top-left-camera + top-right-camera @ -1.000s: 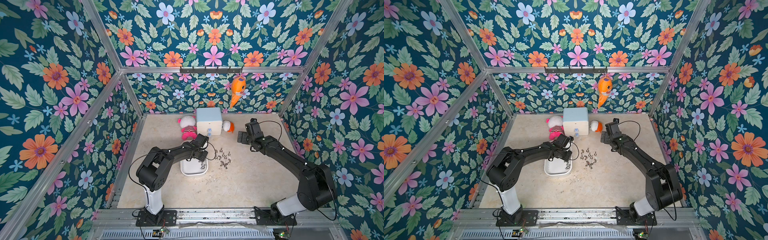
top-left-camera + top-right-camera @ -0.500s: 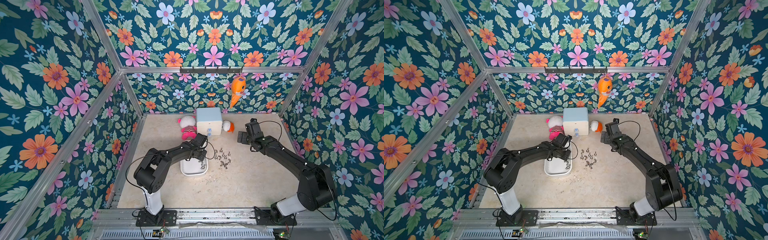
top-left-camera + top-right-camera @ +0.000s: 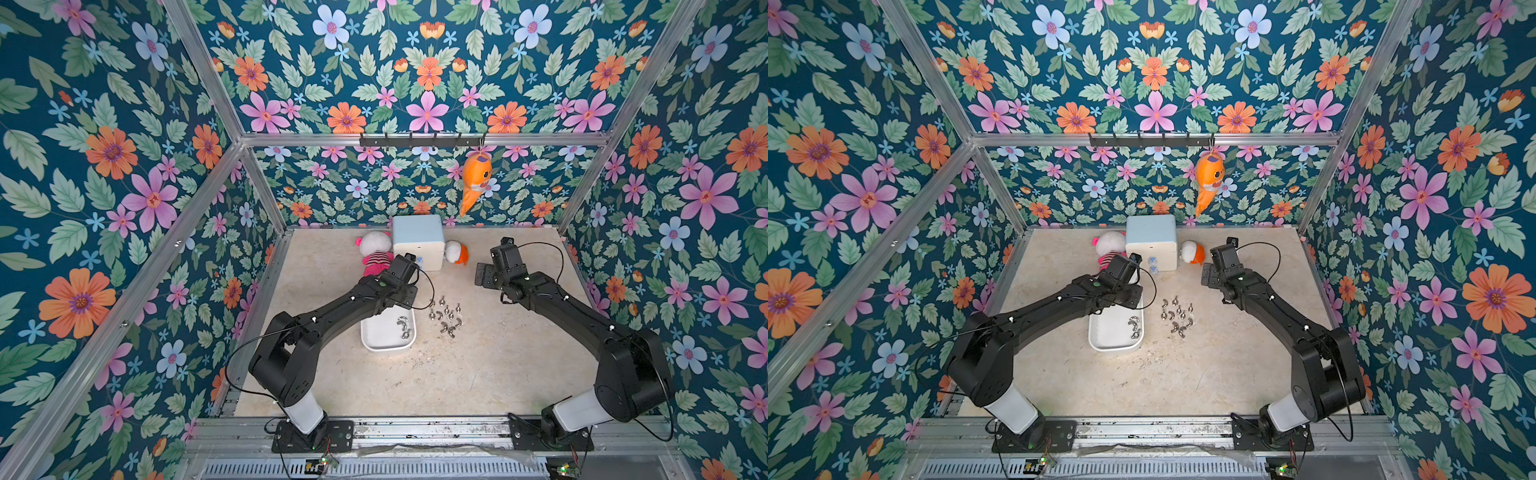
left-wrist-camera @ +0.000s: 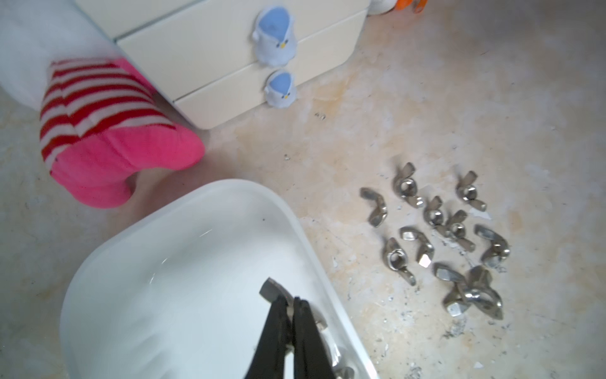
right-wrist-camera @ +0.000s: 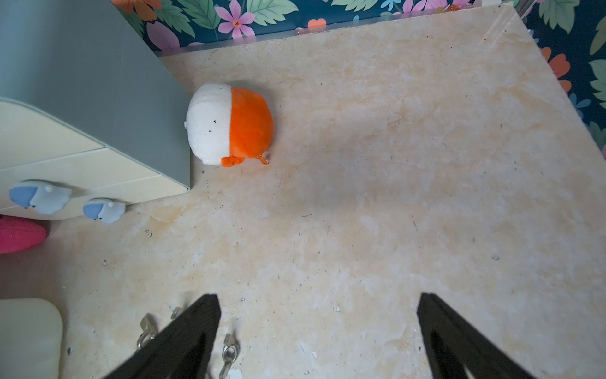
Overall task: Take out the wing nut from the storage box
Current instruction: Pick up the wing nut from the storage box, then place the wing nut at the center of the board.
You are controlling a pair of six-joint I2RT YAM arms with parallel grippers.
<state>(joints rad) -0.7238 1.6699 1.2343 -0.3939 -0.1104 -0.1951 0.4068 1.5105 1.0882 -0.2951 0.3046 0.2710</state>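
The storage box (image 3: 386,348) is a shallow white tray near the table's middle, and it shows in both top views (image 3: 1115,347). In the left wrist view my left gripper (image 4: 290,303) is shut on a steel wing nut (image 4: 270,288) lifted above the box (image 4: 295,223), over its right part. A couple more wing nuts (image 3: 405,326) lie in the box. Several wing nuts (image 3: 446,318) lie loose on the table just right of it. My right gripper (image 5: 318,298) hangs open and empty over bare table, further right and back (image 3: 482,274).
A white drawer cabinet (image 3: 417,239) with a pale-blue top stands at the back. A pink striped plush (image 3: 374,253) lies left of it and an orange-and-white plush (image 3: 457,252) right of it. An orange fish toy (image 3: 476,178) hangs from the back rail.
My left gripper has moved up and back from the nuts in the box, and the left arm's elbow has swung well down and left. The right arm has not moved.
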